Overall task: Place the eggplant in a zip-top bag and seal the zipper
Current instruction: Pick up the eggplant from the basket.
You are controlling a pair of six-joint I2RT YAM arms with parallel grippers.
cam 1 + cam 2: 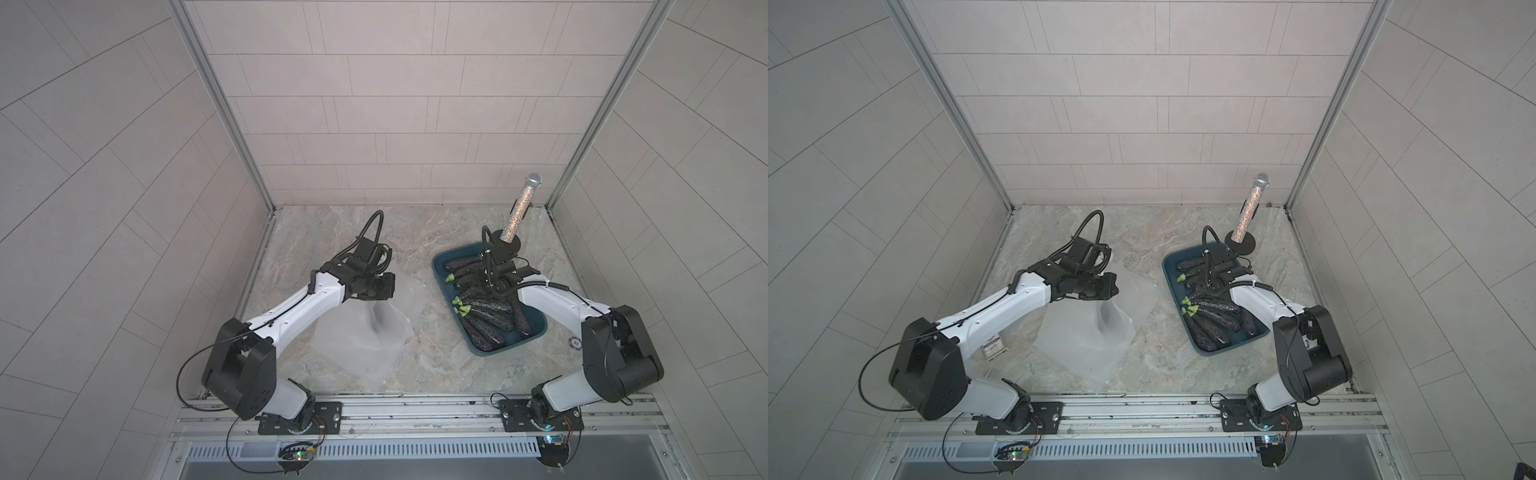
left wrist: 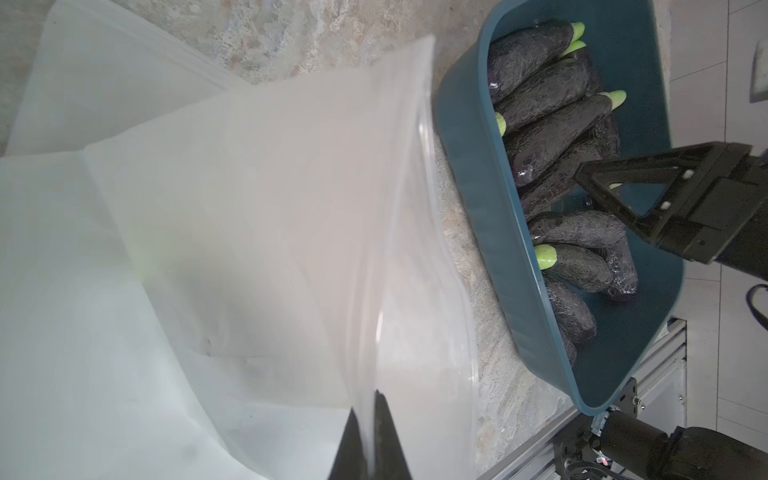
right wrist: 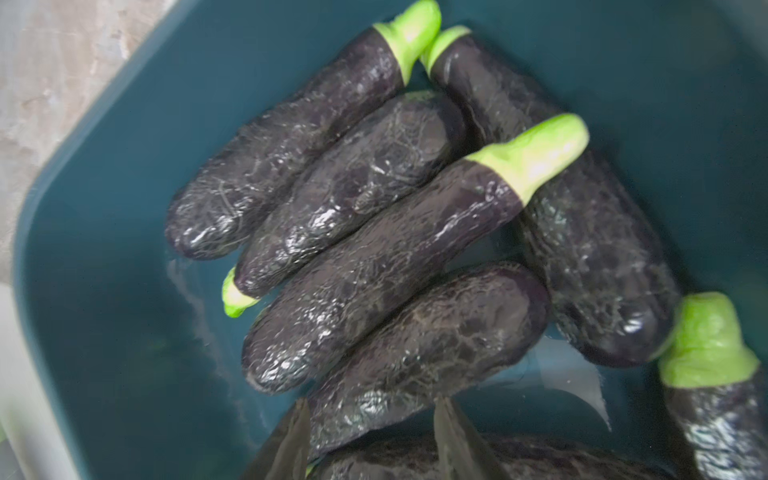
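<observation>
The left gripper [image 2: 365, 405] is closed on the rim of a clear bag [image 1: 365, 345], pinching the film between its fingertips and holding that part raised. The rest of the bag lies spread on the bench [image 1: 332, 232] toward its left and front edges, on other clear sheets. The tray [image 1: 538, 328] sits near the bench's right edge, set at a slant, with a heap of dark eggplants in it. Most lie with their long axes across the tray, green stems toward the middle of the bench; one near the tray's right wall lies more front to back. The right gripper [image 3: 374, 401] reaches down into the heap, its jaws apart and astride one eggplant [image 3: 428, 353]. That one lies on the others, its rounded end pointing away from the gripper and its stem end hidden. The wrist view is blurred, so I cannot tell whether the fingers press on it or only stand beside it.
</observation>
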